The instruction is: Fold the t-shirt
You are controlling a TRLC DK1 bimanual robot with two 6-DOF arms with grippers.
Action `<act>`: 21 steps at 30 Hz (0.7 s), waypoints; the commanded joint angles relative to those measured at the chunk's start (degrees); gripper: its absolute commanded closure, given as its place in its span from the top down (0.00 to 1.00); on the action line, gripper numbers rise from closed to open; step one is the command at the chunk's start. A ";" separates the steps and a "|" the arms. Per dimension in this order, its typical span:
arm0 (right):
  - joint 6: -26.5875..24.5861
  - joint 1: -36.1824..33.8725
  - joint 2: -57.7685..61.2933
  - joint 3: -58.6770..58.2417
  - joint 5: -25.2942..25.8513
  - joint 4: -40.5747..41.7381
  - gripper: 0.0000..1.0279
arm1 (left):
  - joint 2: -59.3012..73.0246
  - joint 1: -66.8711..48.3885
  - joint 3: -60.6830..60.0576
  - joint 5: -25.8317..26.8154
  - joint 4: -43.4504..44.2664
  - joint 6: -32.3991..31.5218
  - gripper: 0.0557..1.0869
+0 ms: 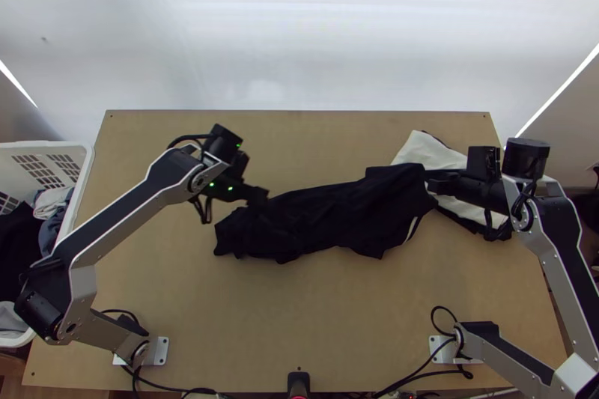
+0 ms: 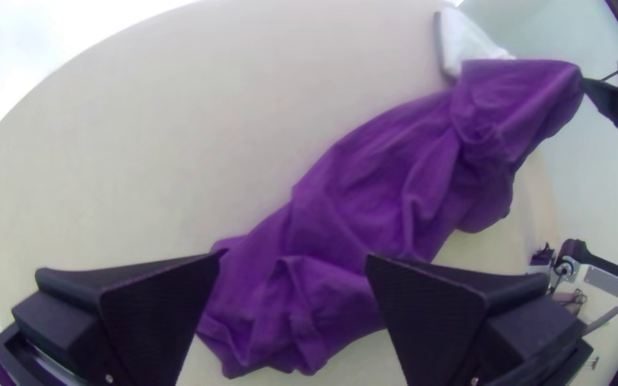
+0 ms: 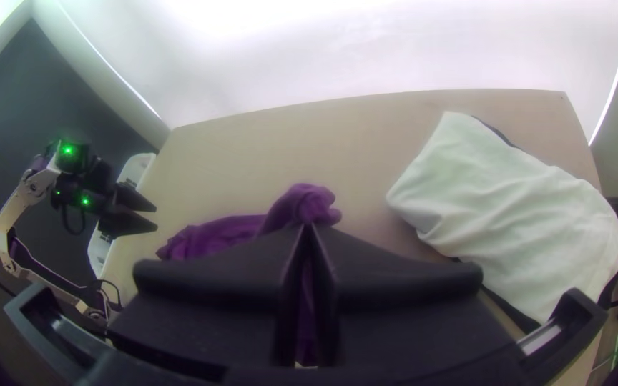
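Where the right hand (image 1: 436, 179) pinches: right end of the t-shirt (image 1: 337, 219), cloth caught between fingertips pressed together.
Left hand (image 1: 260, 195): fingers spread, above the t-shirt's opposite end; cloth seen between them, not pinched. Contact: cannot tell.
T-shirt: dark, bunched lengthwise, wrinkled, running across the worktop (image 1: 299, 317) from below the left hand to the right hand's tips.
White cloth (image 1: 411, 152): dark edging, just beside the t-shirt's pinched end, partly behind the right arm.
Basket (image 1: 86, 178): white, clothes inside, at the worktop's left side.
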 commanded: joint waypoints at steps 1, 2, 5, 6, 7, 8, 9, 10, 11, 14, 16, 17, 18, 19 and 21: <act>-0.01 0.79 0.57 0.58 0.56 0.10 0.03 | 0.39 1.35 -5.20 0.27 -7.27 3.74 0.96; -0.01 0.70 0.57 0.49 0.56 0.10 0.03 | 1.27 0.47 -4.94 0.18 -8.67 3.48 0.96; 0.16 0.88 0.48 0.40 0.65 0.10 0.03 | 2.15 -1.38 -5.03 -0.70 -9.47 2.25 0.96; 0.34 0.97 0.40 0.40 0.65 0.10 0.03 | 2.42 -1.64 -4.76 -0.78 -9.47 1.54 0.96; 0.34 1.05 0.22 0.40 0.65 0.10 0.03 | 2.33 -2.08 -4.68 -0.78 -9.47 1.19 0.95; 0.43 1.05 0.13 0.40 0.65 0.10 0.03 | 2.24 -2.34 -4.59 -0.78 -9.47 1.01 0.95; 0.34 1.05 -0.04 0.32 0.65 0.01 0.03 | 2.15 -2.87 -4.41 -0.87 -9.47 0.84 0.95; 0.34 1.05 -0.31 0.14 0.73 0.01 0.03 | 1.89 -3.40 -4.41 -0.96 -9.47 0.84 0.95; 0.34 1.05 -0.48 -0.04 0.82 -0.08 0.03 | 1.71 -3.75 -4.41 -0.96 -9.38 0.75 0.95; 0.34 1.05 -1.10 -0.47 0.91 -0.25 0.03 | 1.62 -3.93 -4.32 -1.13 -8.85 0.49 0.95; 0.43 1.05 -1.27 -0.83 0.91 -0.25 0.03 | 1.98 -4.01 -4.06 -1.13 -8.67 0.05 0.95; 0.43 1.05 -1.36 -0.91 0.91 -0.25 0.03 | 2.15 -4.45 -3.97 -1.13 -8.41 -0.13 0.95; 0.43 1.05 -1.54 -0.91 0.91 -0.25 0.03 | 2.15 -4.72 -3.97 -1.13 -8.23 -0.39 0.95; 0.52 1.05 -1.54 -0.91 0.91 -0.25 0.03 | 2.33 -4.89 -3.88 -1.13 -8.15 -0.48 0.95; 0.52 1.05 -1.63 -0.91 0.91 -0.25 0.03 | 2.77 -5.07 -3.71 -1.40 -7.80 -0.92 0.94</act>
